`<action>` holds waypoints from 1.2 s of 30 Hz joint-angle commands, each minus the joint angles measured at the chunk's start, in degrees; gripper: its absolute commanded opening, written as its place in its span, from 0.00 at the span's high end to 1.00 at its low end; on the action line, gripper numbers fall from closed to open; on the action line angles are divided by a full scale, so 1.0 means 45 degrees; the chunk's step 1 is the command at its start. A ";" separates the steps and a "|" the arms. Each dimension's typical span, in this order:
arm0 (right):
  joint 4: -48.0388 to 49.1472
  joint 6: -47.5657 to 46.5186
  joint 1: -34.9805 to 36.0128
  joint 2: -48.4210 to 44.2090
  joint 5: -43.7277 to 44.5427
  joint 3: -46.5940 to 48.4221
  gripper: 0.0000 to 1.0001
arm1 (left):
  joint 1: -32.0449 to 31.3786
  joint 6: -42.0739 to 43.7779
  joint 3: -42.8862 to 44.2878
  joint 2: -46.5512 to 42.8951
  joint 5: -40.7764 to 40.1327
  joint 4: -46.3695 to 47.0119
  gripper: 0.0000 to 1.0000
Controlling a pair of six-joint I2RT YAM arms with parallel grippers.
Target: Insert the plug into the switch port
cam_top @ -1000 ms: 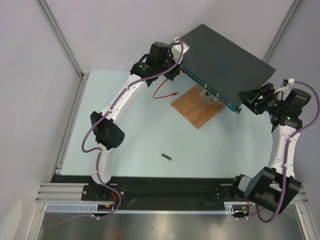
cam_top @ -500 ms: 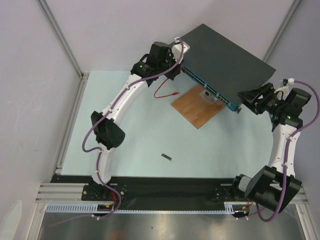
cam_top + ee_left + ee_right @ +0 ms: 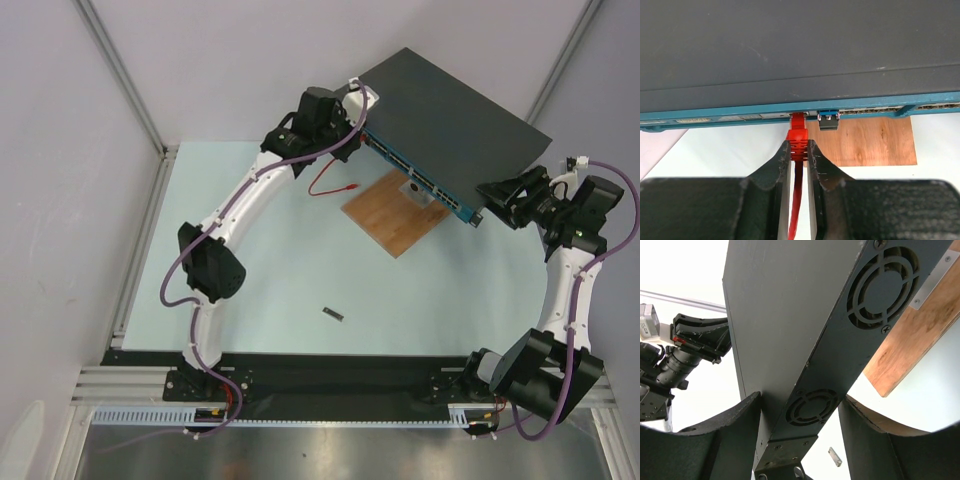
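The network switch is a flat black box with a teal port face, held up above a wooden board. My left gripper is at the switch's left end, shut on the red plug. In the left wrist view the plug's tip sits in a port on the teal face, and the red cable trails back onto the table. My right gripper holds the switch's right end; in the right wrist view both fingers press on the switch's corner.
A small dark metal piece lies on the pale table in front of the arms. A metal bracket hangs under the switch face beside the plug. Frame posts and grey walls close in the back and sides.
The left gripper has stayed in place at the switch with the plug. The right arm and switch have barely moved.
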 commanded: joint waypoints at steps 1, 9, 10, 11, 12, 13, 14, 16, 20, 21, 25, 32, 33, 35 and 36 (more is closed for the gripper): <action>0.1089 -0.1067 -0.0153 0.0039 0.0200 0.0612 1.00 | -0.0337 0.0365 -0.0633 -0.0576 0.0669 0.3250 0.80; 0.0893 -0.1321 -0.0349 0.0039 0.0063 0.0631 1.00 | -0.0042 0.0814 -0.2489 -0.1963 0.0904 0.2487 0.62; 0.0893 -0.1341 -0.0368 0.0039 0.0082 0.0612 1.00 | -0.0023 0.0892 -0.2548 -0.2041 0.0923 0.2351 0.62; 0.0893 -0.1341 -0.0368 0.0039 0.0102 0.0631 1.00 | -0.0004 0.0932 -0.2568 -0.2042 0.0904 0.2233 0.64; 0.0893 -0.1341 -0.0368 0.0058 0.0102 0.0612 1.00 | 0.0016 0.0932 -0.2568 -0.2042 0.0962 0.2039 0.69; 0.0893 -0.1321 -0.0368 0.0058 0.0121 0.0612 1.00 | 0.0055 0.0913 -0.2568 -0.2042 0.1001 0.1998 0.70; 0.0874 -0.1341 -0.0368 0.0078 0.0141 0.0612 1.00 | 0.0074 0.0855 -0.2607 -0.2062 0.0982 0.1959 0.70; 0.0893 -0.1360 -0.0368 0.0039 0.0141 0.0651 1.00 | 0.0152 0.0815 -0.2704 -0.2178 0.1156 0.1783 0.64; 0.0718 -0.1535 -0.0407 0.0038 0.0102 0.0787 1.00 | 0.0367 0.1185 -0.4455 -0.3715 0.1643 0.2094 0.43; 0.0679 -0.1575 -0.0407 0.0039 0.0102 0.0787 1.00 | 0.0445 0.1167 -0.4869 -0.4070 0.1820 0.2231 0.35; 0.0445 -0.1848 -0.0427 0.0116 0.0063 0.0943 0.81 | 0.1146 0.0932 -0.6218 -0.5847 0.3010 0.2330 0.28; -0.0665 -0.2843 -0.0622 -0.0409 -0.0093 0.1333 0.22 | 0.1383 0.3914 -1.0274 -0.9831 0.5062 0.0499 0.27; -0.0863 -0.3309 -0.0642 -0.0623 -0.0035 0.1431 0.18 | 0.1383 0.4230 -1.0670 -1.0183 0.5509 0.0030 0.27; -0.1621 -0.3838 -0.0719 -0.0878 0.0043 0.1723 0.08 | 0.1306 0.5669 -1.1702 -1.0985 0.5902 -0.0908 0.28; -0.1916 -0.4150 -0.0739 -0.1092 0.0121 0.1822 0.05 | 0.1170 0.6045 -1.2076 -1.1181 0.5923 -0.1512 0.28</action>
